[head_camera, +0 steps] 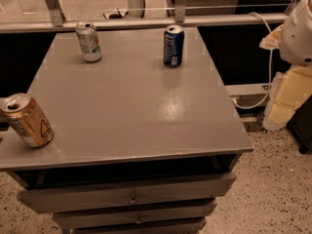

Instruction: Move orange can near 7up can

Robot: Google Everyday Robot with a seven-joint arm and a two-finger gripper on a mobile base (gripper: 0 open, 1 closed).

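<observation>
The orange can (27, 121) stands at the front left corner of the grey table (136, 106), close to the left edge, its opened silver top showing. The 7up can (88, 42), pale silver-white with green markings, stands at the back left of the table, far behind the orange can. My gripper (285, 99) hangs off the table's right side, below the white arm housing (300, 30). It is far from both cans and holds nothing that I can see.
A dark blue can (173, 45) stands at the back right of the table, right of the 7up can. Drawers (131, 194) run under the tabletop. A metal rail (146, 22) runs behind the table. A white cable (267, 67) hangs at the right. The floor is speckled.
</observation>
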